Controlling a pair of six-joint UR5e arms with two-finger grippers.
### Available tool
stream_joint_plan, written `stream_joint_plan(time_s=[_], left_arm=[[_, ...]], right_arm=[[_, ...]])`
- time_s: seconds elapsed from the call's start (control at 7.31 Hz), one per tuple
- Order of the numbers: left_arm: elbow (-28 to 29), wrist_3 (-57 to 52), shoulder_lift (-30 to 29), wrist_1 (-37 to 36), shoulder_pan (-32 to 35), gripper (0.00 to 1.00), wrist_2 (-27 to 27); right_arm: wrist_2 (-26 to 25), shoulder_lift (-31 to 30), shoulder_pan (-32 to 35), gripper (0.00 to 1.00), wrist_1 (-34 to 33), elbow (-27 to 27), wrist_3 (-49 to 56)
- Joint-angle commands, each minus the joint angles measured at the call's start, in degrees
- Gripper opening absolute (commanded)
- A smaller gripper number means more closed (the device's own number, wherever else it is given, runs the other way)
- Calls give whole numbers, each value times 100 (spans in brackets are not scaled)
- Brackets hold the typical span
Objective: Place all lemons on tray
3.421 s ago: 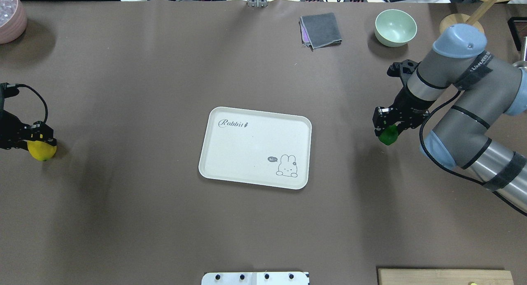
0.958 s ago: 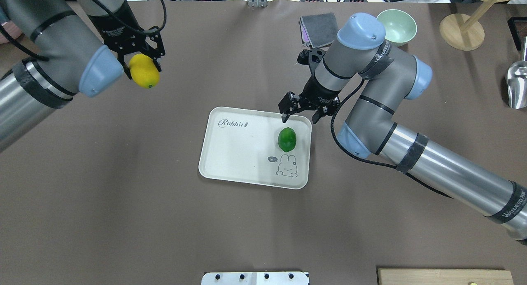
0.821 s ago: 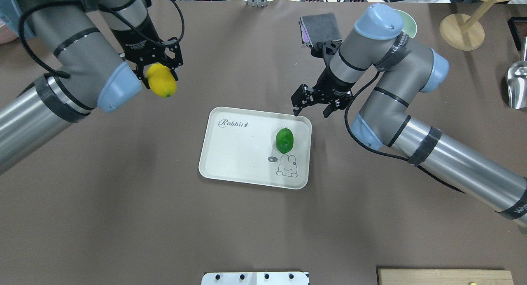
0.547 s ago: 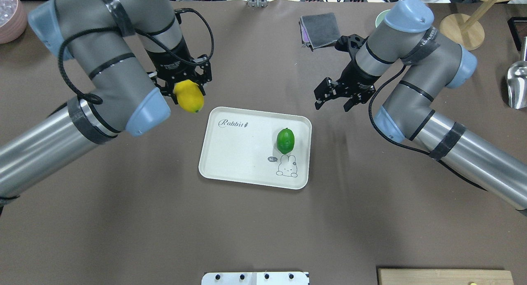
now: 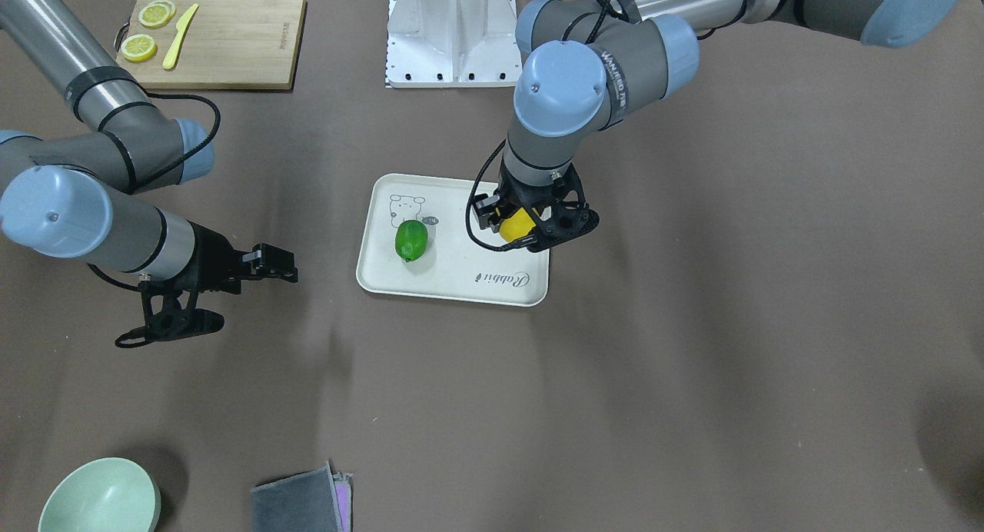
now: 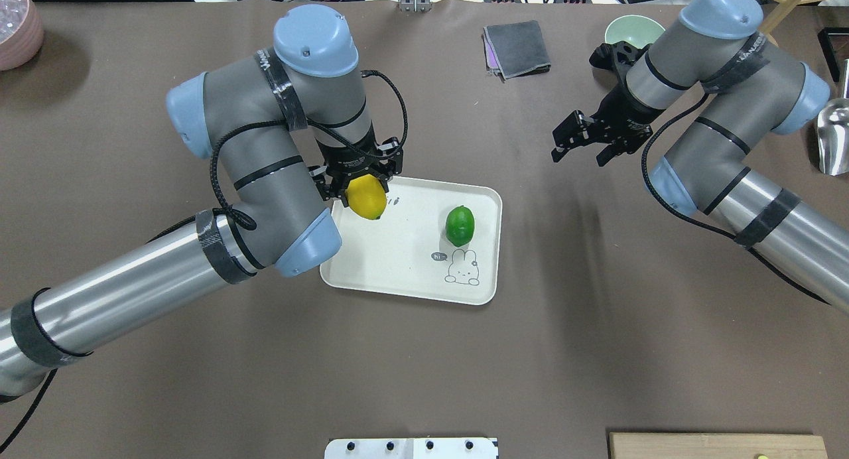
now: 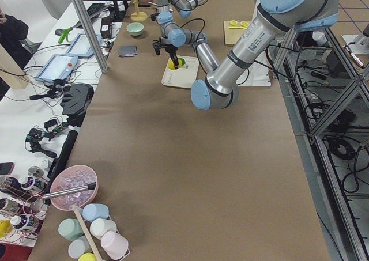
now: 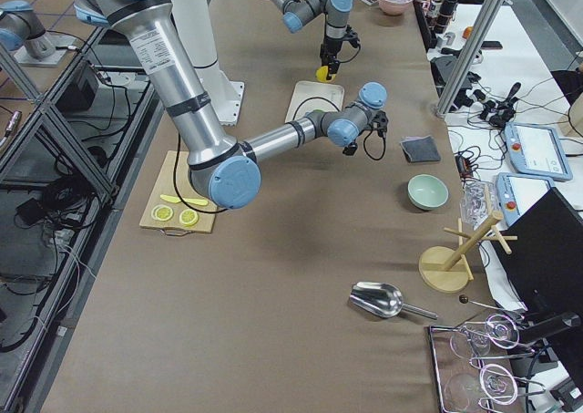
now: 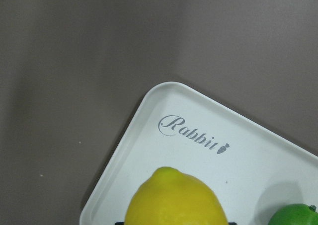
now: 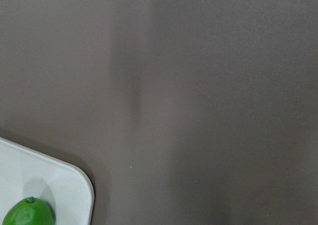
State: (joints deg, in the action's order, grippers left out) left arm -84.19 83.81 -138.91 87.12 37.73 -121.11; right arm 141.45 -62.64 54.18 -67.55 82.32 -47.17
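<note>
"Lemons, entry one: where do you have them against the jaws?"

"Your yellow lemon (image 6: 367, 196) is pinched between the jaws of the left gripper (image 6: 363, 184), over the tray (image 6: 404, 266) at its script corner. It does not touch the tray floor. The green lemon (image 6: 459, 225) lies free on the tray, off to one side of those jaws and not touching them."

"Right side?"

"Your right gripper (image 6: 578, 157) hangs over bare table (image 6: 597, 313) with its jaws spread wide and nothing between them. The green lemon sits well apart from them. The right wrist view catches it only at the frame's lower corner, with the tray's rounded rim."

"Any writing you can read?"

"Yes. The left wrist view gives you the grey script (image 9: 194, 135) 'Rabbit', closed by a small carrot mark (image 9: 223, 147), just ahead of the held lemon. Overhead, the lemon covers most of that word. Beside the rabbit drawing (image 6: 462, 268) is a speech bubble (image 6: 438, 256) reading 'hi', and the green lemon rests just next to it. Lettering on the arm bands (image 6: 753, 48) is too small to read."
</note>
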Motion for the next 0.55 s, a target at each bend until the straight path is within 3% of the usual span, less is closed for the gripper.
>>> stream_joint_plan(time_s=[0.0,0.41], left_arm=[[367,48,4,471,-265,0,271],[430,-67,144,587,-451,0,403]], right_arm=[[207,-762,215,100,-4,693,488],[216,-2230,198,100,-4,2003,481]])
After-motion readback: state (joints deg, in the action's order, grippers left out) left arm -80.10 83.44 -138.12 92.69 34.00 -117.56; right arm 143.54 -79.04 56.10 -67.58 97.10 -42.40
